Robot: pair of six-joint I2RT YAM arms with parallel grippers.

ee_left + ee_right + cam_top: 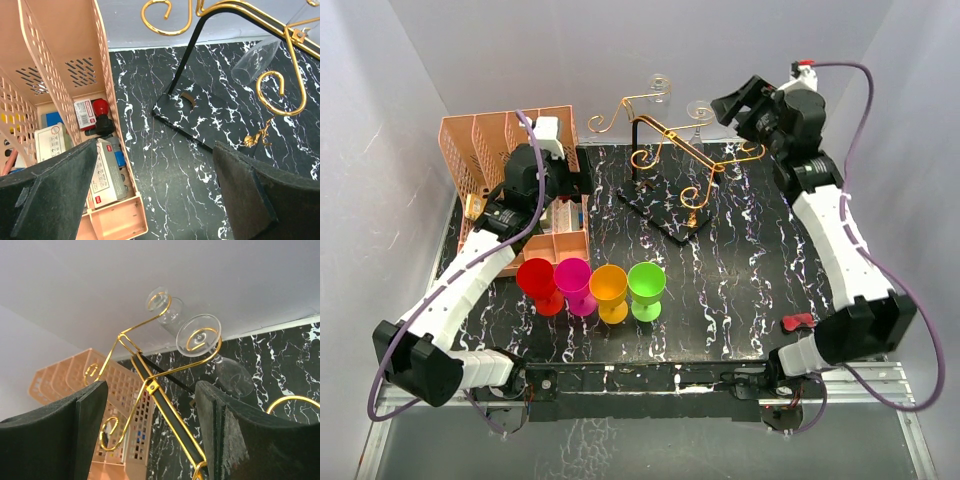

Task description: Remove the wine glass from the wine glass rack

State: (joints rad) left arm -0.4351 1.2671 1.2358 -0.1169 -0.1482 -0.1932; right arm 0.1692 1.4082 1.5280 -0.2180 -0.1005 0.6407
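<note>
The wine glass rack [665, 140], gold wire with scroll-ended arms on a black post and flat black base, stands at the back middle of the table. Two clear wine glasses hang upside down from it; the nearer one [698, 108] shows its round foot [199, 335] and its bowl [234, 377], and the farther one [162, 302] is behind it. My right gripper [738, 105] is open and empty, just right of the nearer glass, apart from it [150, 430]. My left gripper [572, 186] is open and empty [155, 200], left of the rack base [210, 120]. A glass bowl [257, 62] shows there too.
A peach slotted file organiser [490, 150] with boxes inside stands at the back left, beside my left gripper. Red [538, 280], magenta [574, 280], orange [610, 288] and green [646, 286] plastic goblets stand in a row at the front. White walls close in behind.
</note>
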